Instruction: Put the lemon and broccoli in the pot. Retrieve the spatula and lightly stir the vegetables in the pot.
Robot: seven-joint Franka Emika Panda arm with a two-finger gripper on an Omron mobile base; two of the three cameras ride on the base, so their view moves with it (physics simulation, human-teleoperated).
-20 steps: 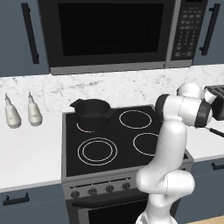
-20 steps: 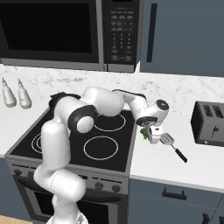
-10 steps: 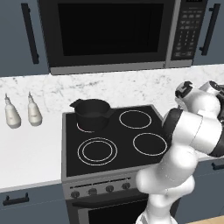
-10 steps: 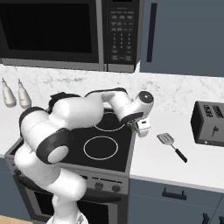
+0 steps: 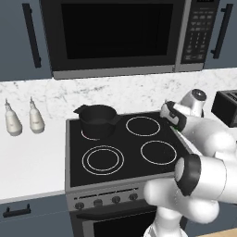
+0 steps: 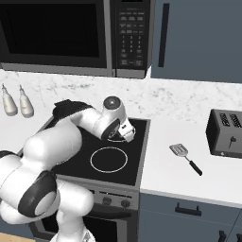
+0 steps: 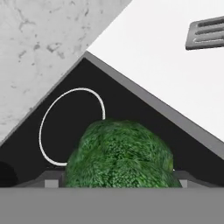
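The broccoli (image 7: 120,153), a bright green lumpy piece, sits between my gripper's (image 7: 118,181) fingers in the hand view, and the gripper is shut on it. My gripper (image 5: 172,118) hovers over the stove's right side near the back right burner, with a sliver of green broccoli (image 5: 175,126) under it. The black pot (image 5: 97,121) stands on the back left burner, well left of the gripper. The spatula (image 6: 185,157) lies on the white counter right of the stove; its slotted head (image 7: 205,33) shows in the hand view. The lemon is out of view.
A black toaster (image 6: 227,133) stands at the counter's far right. Two pale bottles (image 5: 13,122) stand on the left counter. The microwave (image 5: 115,34) hangs low over the stove (image 5: 120,157). My own arm crosses the stove in the right base view.
The arm has swung left from the counter beside the spatula to above the stove's right side, carrying the broccoli with it. The spatula lies where it was.
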